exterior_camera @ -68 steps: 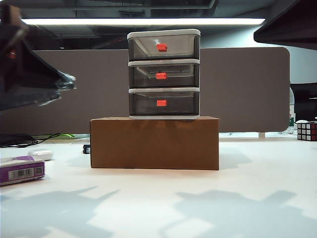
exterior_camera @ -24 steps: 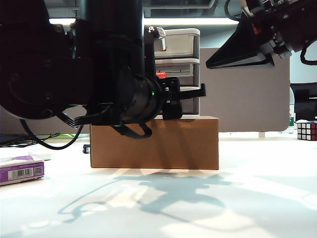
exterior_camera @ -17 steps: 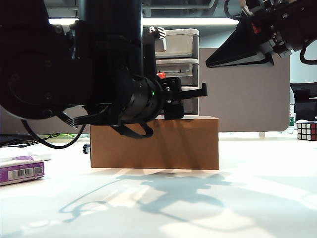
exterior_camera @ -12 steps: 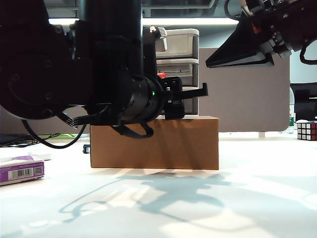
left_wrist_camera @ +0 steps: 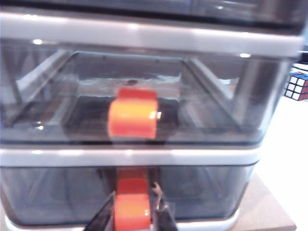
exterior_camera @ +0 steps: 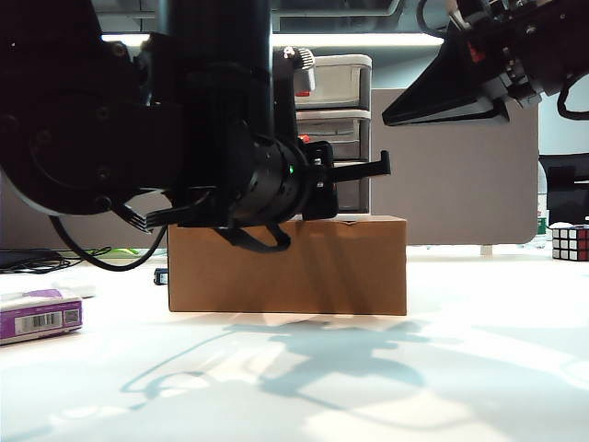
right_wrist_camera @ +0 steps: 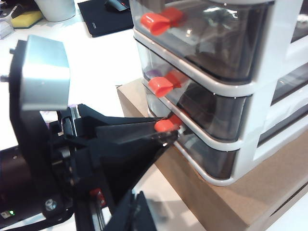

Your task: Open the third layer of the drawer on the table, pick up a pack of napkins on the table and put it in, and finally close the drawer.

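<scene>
Left pincer (left_wrist_camera: 133,219) | I see it closing on third layer's red handle (left_wrist_camera: 131,208) | right pincer (right_wrist_camera: 136,204) raised beside drawer (right_wrist_camera: 231,82), shut

1. Exterior view: the left arm (exterior_camera: 184,138) pretty much blocks the drawer (exterior_camera: 336,83), third layer mostly hidden.
2. The pack of napkins (exterior_camera: 37,313) gets cut off at the frame edge.
3. The right gripper's tips are clearly visible in the exterior view.

The left gripper (left_wrist_camera: 133,219) reaches level at the drawer (exterior_camera: 333,138), its two dark fingers (left_wrist_camera: 102,222) set on either side of the lowest red handle (left_wrist_camera: 132,211), closing on it. The left arm's bulky black wrist fills the space in front of the drawer. The right gripper (exterior_camera: 460,92) hangs raised, above and to the right of the drawer; its jaws are shut
</scene>
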`<state>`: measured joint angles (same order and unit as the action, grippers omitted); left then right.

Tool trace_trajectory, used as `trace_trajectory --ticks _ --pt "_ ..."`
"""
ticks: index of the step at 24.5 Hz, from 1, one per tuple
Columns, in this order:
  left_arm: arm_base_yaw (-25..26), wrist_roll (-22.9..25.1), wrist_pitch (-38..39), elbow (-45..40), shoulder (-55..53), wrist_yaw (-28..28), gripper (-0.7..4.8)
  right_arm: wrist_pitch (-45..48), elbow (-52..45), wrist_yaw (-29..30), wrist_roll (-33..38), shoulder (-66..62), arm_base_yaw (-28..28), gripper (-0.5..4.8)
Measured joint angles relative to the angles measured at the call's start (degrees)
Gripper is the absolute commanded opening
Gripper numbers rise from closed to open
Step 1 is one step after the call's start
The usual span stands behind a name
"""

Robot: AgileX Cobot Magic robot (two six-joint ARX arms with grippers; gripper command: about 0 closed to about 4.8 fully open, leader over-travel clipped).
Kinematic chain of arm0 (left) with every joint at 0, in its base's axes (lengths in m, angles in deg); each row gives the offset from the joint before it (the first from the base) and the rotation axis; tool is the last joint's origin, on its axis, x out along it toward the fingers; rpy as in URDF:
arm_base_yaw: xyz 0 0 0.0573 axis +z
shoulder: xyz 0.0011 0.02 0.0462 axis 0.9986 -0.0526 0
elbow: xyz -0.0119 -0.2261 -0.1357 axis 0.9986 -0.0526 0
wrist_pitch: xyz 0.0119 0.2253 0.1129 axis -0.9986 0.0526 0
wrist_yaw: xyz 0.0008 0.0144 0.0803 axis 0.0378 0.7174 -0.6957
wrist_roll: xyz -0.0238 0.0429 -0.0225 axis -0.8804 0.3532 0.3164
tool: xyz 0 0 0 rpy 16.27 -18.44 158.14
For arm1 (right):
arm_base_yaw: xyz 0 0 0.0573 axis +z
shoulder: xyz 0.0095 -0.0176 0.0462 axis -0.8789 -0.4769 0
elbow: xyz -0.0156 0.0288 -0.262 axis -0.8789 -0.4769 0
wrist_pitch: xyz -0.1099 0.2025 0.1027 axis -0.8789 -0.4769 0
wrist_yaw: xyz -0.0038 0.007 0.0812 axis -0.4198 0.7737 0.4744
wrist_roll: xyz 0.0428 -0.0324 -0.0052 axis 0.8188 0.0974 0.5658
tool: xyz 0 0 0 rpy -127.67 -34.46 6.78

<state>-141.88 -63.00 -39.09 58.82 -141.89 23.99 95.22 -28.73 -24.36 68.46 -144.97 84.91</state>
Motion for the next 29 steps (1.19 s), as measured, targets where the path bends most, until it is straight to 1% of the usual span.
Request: trace_trajectory --ticks 2,3,5,7,9,13,16,22,29 --pt "0.0 0.0 0.1 0.0 0.0 0.0 0.95 0.0 0.0 0.1 0.0 0.0 0.0 -0.06" --pt "0.0 0.0 0.5 0.0 0.0 0.0 0.6 0.0 0.0 0.1 0.0 0.0 0.0 -0.06" --pt "0.0 0.0 1.1 0.0 0.0 -0.1 0.18 0.0 0.0 0.1 0.0 0.0 0.0 -0.06" --pt "0.0 0.0 1.2 0.0 0.0 -0.2 0.16 0.0 0.0 0.1 0.0 0.0 0.0 -0.06" --pt "0.0 0.0 1.3 0.0 0.0 -0.2 -0.08 0.9 0.0 0.1 0.0 0.0 0.4 -0.06" --pt "0.0 0.0 1.3 0.0 0.0 -0.2 -0.06 5.1 0.0 0.2 0.0 -0.5 1.1 -0.06" --pt "0.0 0.0 1.3 0.0 0.0 -0.2 -0.06 8.2 1.2 0.3 0.1 -3.2 1.3 -0.06" --pt "-0.1 -0.7 1.4 0.0 0.0 -0.2 -0.06 8.7 8.9 0.3 0.2 -13.7 1.4 -0.06" --pt "-0.1 -0.9 1.5 0.0 0.0 -0.2 -0.06 8.9 14.4 1.2 0.2 -20.0 1.4 -0.06"
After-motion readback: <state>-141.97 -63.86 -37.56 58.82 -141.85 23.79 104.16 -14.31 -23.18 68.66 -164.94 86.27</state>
